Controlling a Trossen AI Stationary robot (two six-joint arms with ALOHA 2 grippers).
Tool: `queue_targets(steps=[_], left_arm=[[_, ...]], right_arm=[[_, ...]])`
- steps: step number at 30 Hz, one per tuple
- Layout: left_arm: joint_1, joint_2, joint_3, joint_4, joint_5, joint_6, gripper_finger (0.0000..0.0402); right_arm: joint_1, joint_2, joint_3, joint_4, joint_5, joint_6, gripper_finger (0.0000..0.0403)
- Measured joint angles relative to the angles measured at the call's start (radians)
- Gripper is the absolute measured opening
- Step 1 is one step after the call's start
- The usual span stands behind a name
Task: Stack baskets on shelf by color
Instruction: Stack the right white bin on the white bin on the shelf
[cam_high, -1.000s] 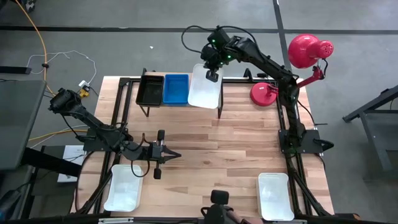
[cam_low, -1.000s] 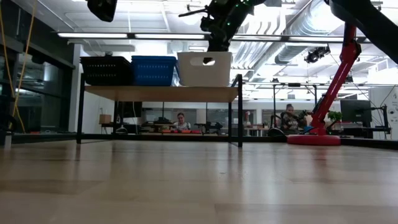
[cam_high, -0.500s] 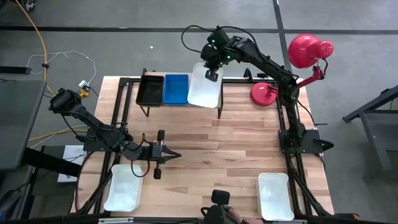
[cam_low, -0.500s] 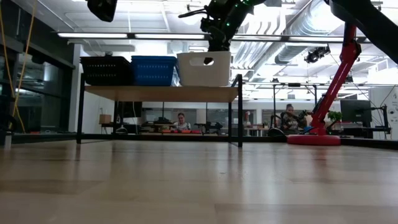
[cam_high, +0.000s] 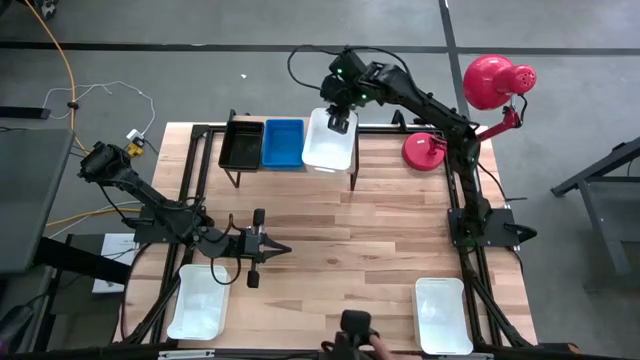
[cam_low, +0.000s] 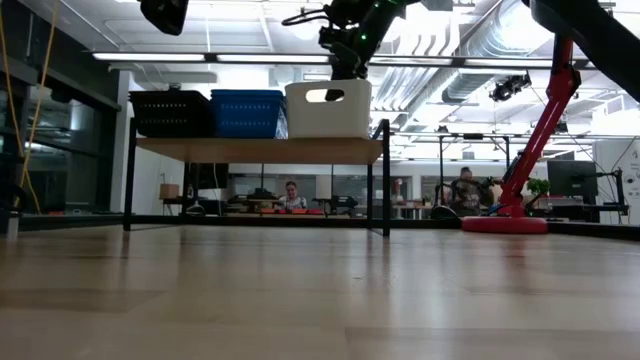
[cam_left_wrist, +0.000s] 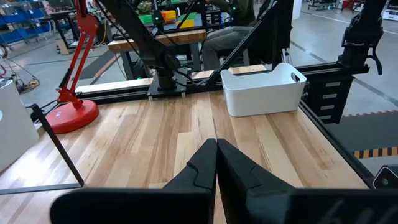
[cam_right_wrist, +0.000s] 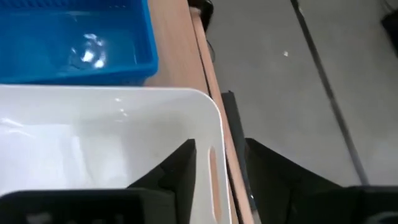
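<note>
Five baskets show in all: one black perforated basket (cam_high: 242, 144), one blue basket (cam_high: 283, 143) and three white ones. The black, the blue and one white basket (cam_high: 329, 142) sit side by side in a row on the shelf (cam_low: 260, 149), a light-wood board on thin black legs at the far edge of the wooden table (cam_high: 340, 225). The white one is at the end of the shelf nearest the red lamp (cam_high: 497, 80), touching the blue one.

The right gripper (cam_high: 339, 120) is over that white basket's far end wall, its fingers (cam_right_wrist: 180, 163) astride the slotted wall, one inside and one outside; whether they press the wall cannot be told.

The other two smooth, round-cornered white baskets (cam_high: 199, 300) (cam_high: 442, 315) lie on the table's near corners, well apart from the shelf. The left gripper (cam_high: 272, 247) hangs over the table near the first of these, fingers (cam_left_wrist: 205, 163) pressed together, empty.

Beyond the table is an open workshop with ceiling strip lights and seated people (cam_low: 291, 195).
</note>
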Motion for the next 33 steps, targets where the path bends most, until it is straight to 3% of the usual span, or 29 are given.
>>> queue_targets(steps=[4, 9, 15, 18, 27, 33], left_arm=[[0.0, 0.0, 0.0, 0.0, 0.0, 0.0, 0.0], [0.0, 0.0, 0.0, -0.017, 0.0, -0.001, 0.0], [0.0, 0.0, 0.0, -0.023, 0.0, -0.008, 0.0], [0.0, 0.0, 0.0, -0.023, 0.0, -0.017, 0.0], [0.0, 0.0, 0.0, -0.023, 0.0, -0.018, 0.0], [0.0, 0.0, 0.0, -0.023, 0.0, -0.018, 0.0]], right_arm=[[0.012, -0.036, -0.001, -0.072, 0.079, -0.026, 0.0134], [0.014, -0.108, -0.001, -0.187, 0.038, 0.032, 0.0123], [0.036, -0.12, -0.015, -0.358, 0.045, 0.092, 0.0057], [0.058, -0.121, -0.078, -0.359, 0.072, 0.092, 0.001], [0.047, -0.119, -0.282, -0.311, 0.274, 0.09, 0.0005], [0.036, -0.119, -0.311, -0.155, 0.302, 0.036, 0.0001]])
